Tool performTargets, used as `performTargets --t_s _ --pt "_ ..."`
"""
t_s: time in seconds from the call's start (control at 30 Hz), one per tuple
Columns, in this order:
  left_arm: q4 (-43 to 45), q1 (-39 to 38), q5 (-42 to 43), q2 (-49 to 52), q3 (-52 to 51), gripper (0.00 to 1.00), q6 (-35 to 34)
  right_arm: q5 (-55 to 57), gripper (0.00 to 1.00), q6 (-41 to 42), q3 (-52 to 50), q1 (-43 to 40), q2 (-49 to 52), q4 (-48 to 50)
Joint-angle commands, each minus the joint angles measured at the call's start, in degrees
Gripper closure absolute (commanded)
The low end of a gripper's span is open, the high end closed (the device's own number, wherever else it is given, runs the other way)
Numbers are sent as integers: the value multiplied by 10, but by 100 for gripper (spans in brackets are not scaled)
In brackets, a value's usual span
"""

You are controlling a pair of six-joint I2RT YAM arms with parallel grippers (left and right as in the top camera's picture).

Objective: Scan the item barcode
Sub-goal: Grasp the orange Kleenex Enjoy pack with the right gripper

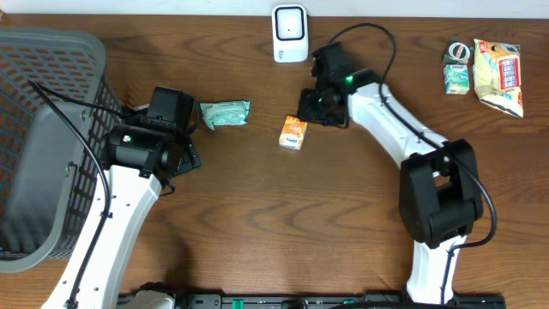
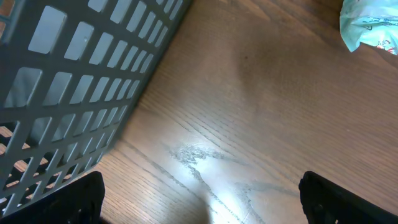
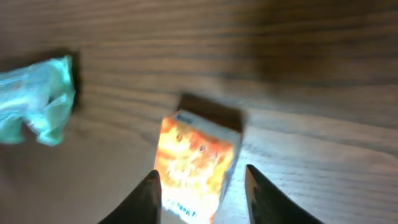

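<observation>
I can read no word, number or brand anywhere. The orange carton (image 3: 196, 165) under my right wrist camera carries dark print along its lower edge, but it is blurred past reading, and from overhead its lettering is too small to read. The teal packet (image 2: 370, 25) in my left wrist view has faint grey lettering, too thin and cut by the frame's edge to make out. At the far right of the tabletop (image 1: 257, 223) the pale snack bag (image 1: 499, 75) bears a red label, and the small green pack (image 1: 457, 79) beside it has printing, both too small to tell
</observation>
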Motion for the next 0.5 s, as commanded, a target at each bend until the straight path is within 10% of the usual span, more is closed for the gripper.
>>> performTargets --t_s 0.0,0.13,0.47 --pt "-2 3 -7 -3 2 2 -3 -87 46 -2 6 -3 5 -23" --pt "-2 3 -7 -3 2 2 -3 -85 18 3 -4 2 6 -27" --pt "-2 3 -7 -3 2 2 -3 -82 13 69 -76 -9 6 57"
